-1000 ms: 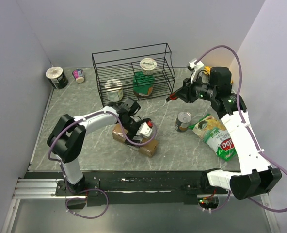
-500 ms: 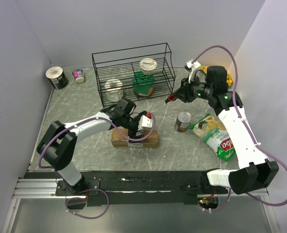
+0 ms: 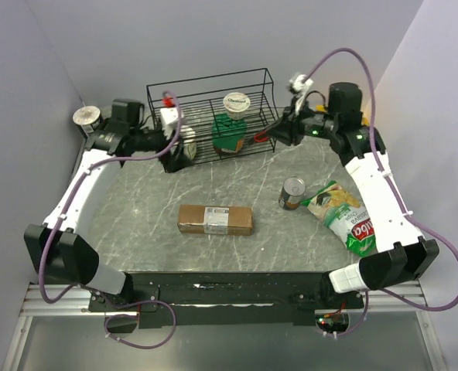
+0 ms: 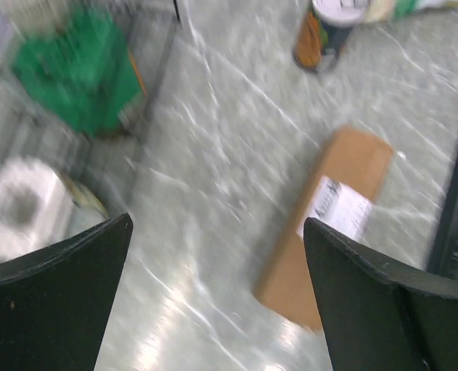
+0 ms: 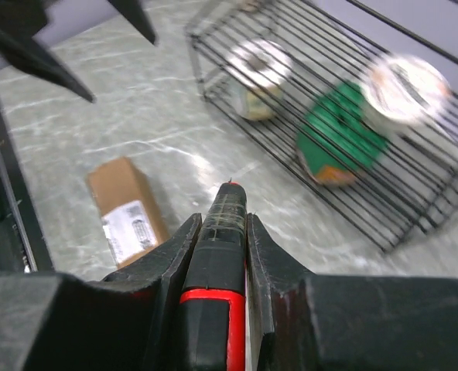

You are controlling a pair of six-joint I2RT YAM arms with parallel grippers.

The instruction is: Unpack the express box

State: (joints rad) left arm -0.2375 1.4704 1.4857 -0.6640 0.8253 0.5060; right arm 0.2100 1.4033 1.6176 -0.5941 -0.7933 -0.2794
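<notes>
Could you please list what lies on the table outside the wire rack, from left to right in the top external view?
lidded cup → pink cup → express box → tin can → chip bag → yellow item

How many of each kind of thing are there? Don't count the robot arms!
Cardboard box: 1, the express box
Wire rack: 1
Containers in the rack: 3 (white-lidded cup, green tub, pale jar)
Tin can: 1
Snack bag: 1
Yellow item behind the right arm: 1
Cups in the far left corner: 2
Red-and-black tool in the right pincer: 1
Total: 11
</notes>
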